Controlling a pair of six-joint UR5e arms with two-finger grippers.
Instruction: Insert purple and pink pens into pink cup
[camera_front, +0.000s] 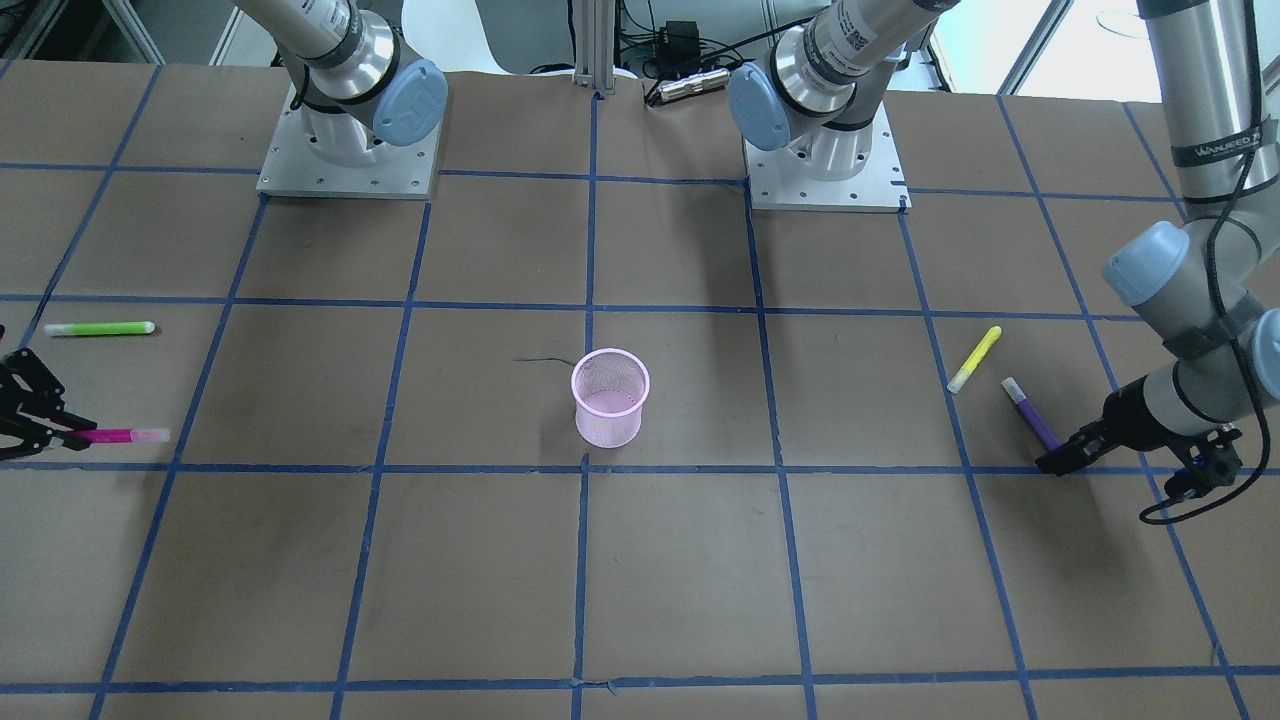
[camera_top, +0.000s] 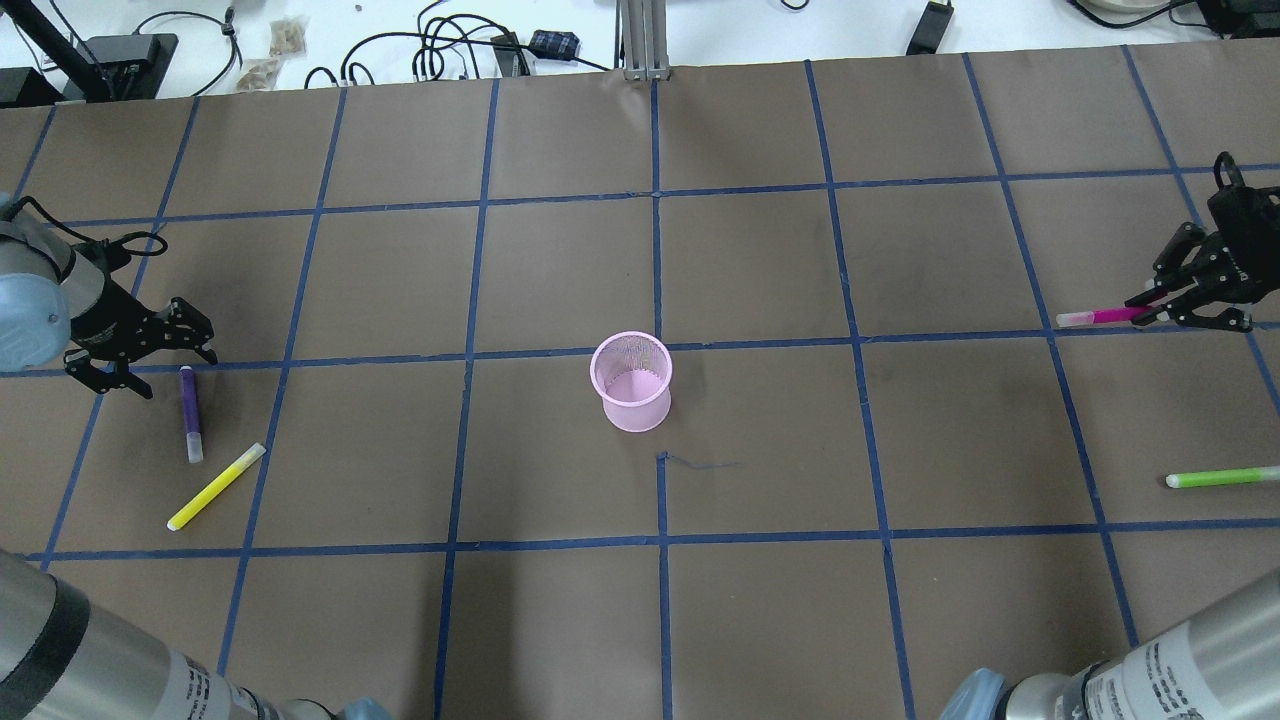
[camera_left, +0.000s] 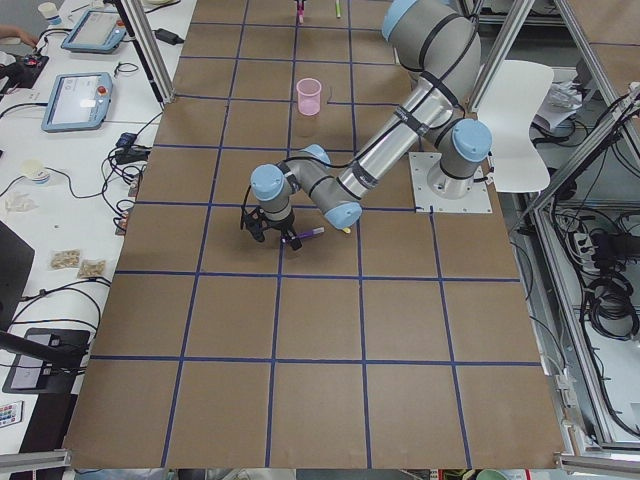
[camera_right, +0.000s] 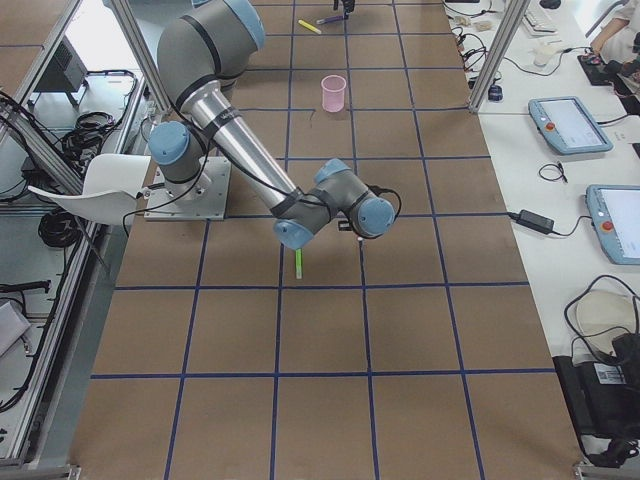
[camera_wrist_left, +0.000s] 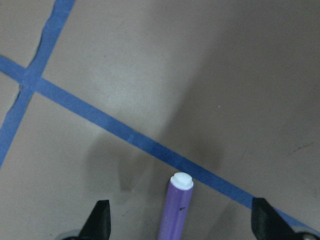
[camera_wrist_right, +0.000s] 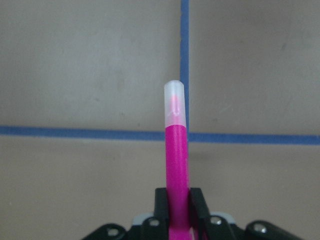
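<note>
The pink mesh cup (camera_top: 631, 380) stands upright at the table's middle, also in the front view (camera_front: 610, 397). The purple pen (camera_top: 190, 412) lies flat at the far left. My left gripper (camera_top: 178, 368) is open and low at the pen's far end; in the left wrist view the two fingers (camera_wrist_left: 101, 220) stand either side of the purple pen (camera_wrist_left: 176, 212). My right gripper (camera_top: 1150, 308) at the far right is shut on the pink pen (camera_top: 1095, 317), which sticks out level toward the cup. The right wrist view shows its pads (camera_wrist_right: 161, 202) clamped on the pen (camera_wrist_right: 177, 150).
A yellow pen (camera_top: 216, 486) lies just beside the purple one, nearer the robot. A green pen (camera_top: 1220, 477) lies at the right, nearer the robot than the right gripper. Blue tape lines grid the brown table (camera_top: 760, 270).
</note>
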